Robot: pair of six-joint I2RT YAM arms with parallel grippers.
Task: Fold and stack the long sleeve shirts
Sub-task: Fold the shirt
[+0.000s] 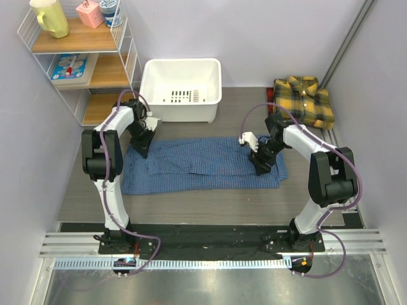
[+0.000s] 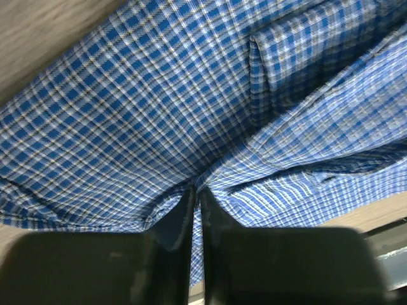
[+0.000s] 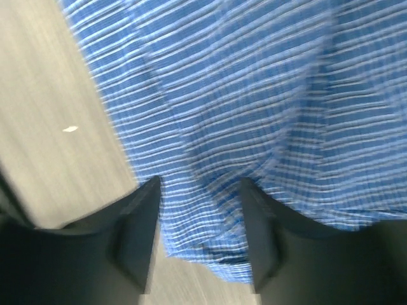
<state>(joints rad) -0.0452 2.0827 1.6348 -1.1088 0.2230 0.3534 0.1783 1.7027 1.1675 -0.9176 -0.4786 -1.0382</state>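
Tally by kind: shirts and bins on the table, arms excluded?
Shirts: 2 (blue fine-check cloth shirt, spread flat; yellow-and-dark plaid cloth shirt, folded)
Bins: 1 (white rectangular plastic bin)
Total: 3

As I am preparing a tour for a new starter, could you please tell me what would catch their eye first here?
A blue checked shirt lies spread across the table, with the left end effector pinched shut on its left end and the right end effector open over its right end. A folded yellow plaid shirt sits at the far right corner.
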